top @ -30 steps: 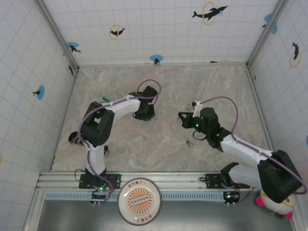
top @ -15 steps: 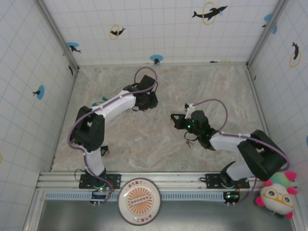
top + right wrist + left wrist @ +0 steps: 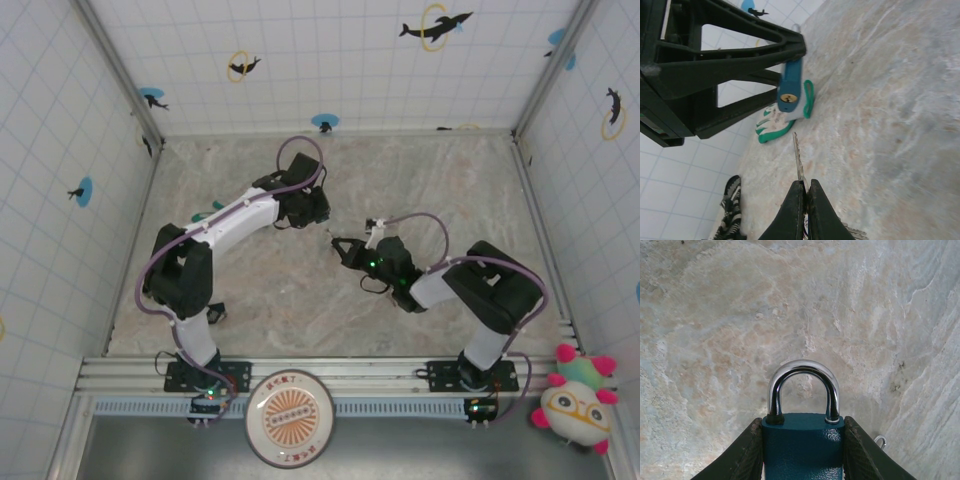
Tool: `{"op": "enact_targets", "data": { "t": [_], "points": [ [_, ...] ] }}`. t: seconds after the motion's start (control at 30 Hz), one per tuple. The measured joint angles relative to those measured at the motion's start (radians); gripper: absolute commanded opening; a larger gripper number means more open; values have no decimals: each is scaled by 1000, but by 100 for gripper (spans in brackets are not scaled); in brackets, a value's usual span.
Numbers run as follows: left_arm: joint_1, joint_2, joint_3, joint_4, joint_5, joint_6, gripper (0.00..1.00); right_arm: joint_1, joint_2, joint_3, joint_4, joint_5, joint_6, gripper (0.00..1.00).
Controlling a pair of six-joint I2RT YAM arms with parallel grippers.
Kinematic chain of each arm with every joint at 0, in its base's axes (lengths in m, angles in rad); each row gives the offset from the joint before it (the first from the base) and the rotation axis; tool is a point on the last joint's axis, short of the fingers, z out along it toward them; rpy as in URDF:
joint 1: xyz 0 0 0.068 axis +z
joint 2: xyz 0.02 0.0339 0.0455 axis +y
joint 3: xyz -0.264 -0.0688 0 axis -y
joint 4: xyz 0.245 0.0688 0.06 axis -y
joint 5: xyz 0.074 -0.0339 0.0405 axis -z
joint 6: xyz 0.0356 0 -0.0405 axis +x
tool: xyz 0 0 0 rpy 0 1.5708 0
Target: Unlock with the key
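Note:
A blue padlock with a silver shackle sits upright between my left gripper's fingers, which are shut on its body. From the right wrist view the padlock shows its brass keyhole facing me. My right gripper is shut on a silver key; the blade points up toward the keyhole, its tip a short way below it and apart. In the top view the left gripper and right gripper nearly meet at mid-table.
A green-and-white glove lies on the marble table behind the padlock, and a striped sock lies nearer the left wall. Spare keys dangle under my right fingers. Tiled walls enclose the table on three sides.
My right arm has swung left across the table, bringing the key close to the padlock. The left gripper shifted slightly back with the padlock still held.

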Motion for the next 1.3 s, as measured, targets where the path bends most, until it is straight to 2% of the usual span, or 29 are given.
{"op": "enact_targets", "data": {
  "t": [0.23, 1.3],
  "points": [
    [0, 0, 0, 0, 8, -4, 17, 10, 67, 23, 70, 17, 32, 0],
    [0, -7, -26, 36, 23, -26, 18, -3, 80, 57, 84, 42, 37, 0]
  ]
}}
